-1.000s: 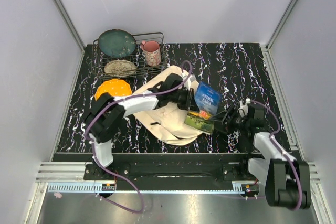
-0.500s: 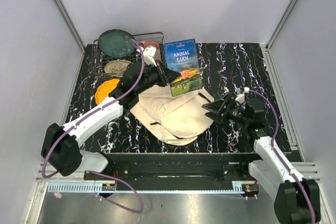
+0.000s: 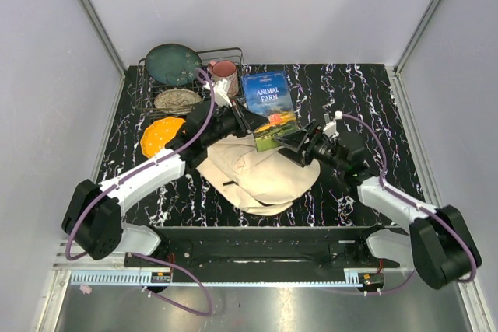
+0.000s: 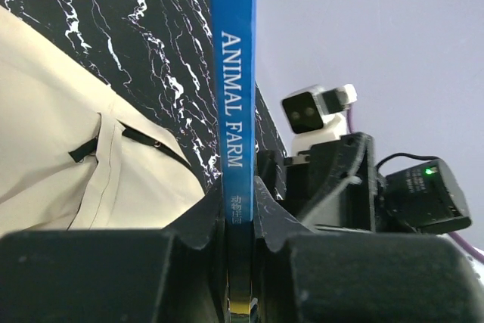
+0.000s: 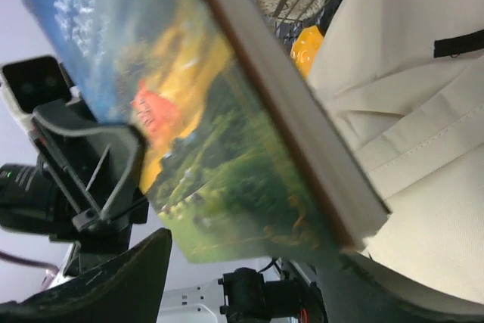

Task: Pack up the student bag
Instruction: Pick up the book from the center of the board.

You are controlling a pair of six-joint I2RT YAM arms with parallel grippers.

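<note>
Saw a black table (image 3: 366,91) veined with white under everything. Found the student bag (image 3: 261,176) lying flat at the near middle of it, between the two arms and just right of an orange plate (image 3: 162,131). Noted it as by far the biggest item: soft cream canvas, rumpled into shallow folds, rounded along its near edge, with stitched seams across the flap. Made out small black tabs and a thin dark strap line on the fabric in the wrist views.

Saw a wire dish rack (image 3: 145,91) at the far left, carrying a dark green plate (image 3: 173,64), a pink mug (image 3: 226,77) and a speckled bowl (image 3: 177,99).

Saw a blue paperback, the Animal Farm book (image 3: 268,106), held up above the far edge of the bag, cover facing up and tilted, title at the far end and the painted green landscape at the near end.

Found the left gripper (image 3: 247,126) at the book's left side, jaws pinched narrow on the spine with the blue edge standing straight up between them. Found the right gripper (image 3: 299,141) at the book's near right corner, jaws spread wide to either side of that corner. Could not tell whether its fingers touched the cover.
</note>
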